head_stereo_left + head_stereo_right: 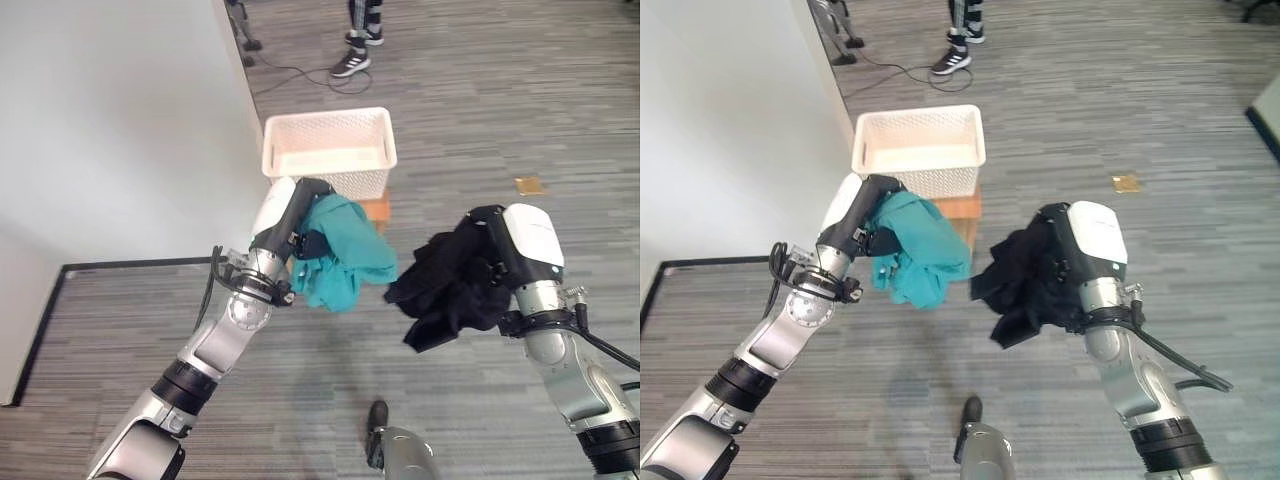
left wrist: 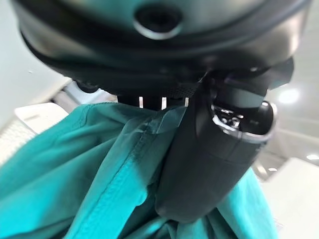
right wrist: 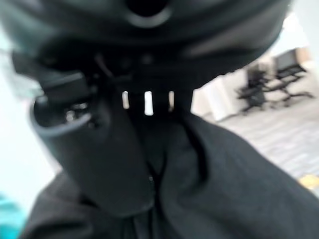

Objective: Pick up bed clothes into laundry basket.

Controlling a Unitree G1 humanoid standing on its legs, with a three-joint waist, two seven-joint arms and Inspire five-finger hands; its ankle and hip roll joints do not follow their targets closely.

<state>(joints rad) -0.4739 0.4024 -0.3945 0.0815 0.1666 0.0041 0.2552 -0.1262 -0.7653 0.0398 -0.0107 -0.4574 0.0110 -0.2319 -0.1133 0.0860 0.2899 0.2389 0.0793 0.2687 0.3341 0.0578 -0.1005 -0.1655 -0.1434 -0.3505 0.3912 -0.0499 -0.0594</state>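
So we're at the carry stage: left hand (image 1: 305,205) is clamped on the teal cloth (image 1: 340,255), right hand (image 1: 490,245) is clamped on the black cloth (image 1: 445,285), both hanging short of the basket (image 1: 330,150). Next up, I'd guess: reach over the rim, then let go.

Both arms reach forward, raised, elbows bent. The left hand (image 1: 300,215) has its fingers and thumb closed around a teal cloth (image 1: 340,255). The right hand (image 1: 495,250) is likewise clenched on a black cloth (image 1: 445,285), well apart from the left.
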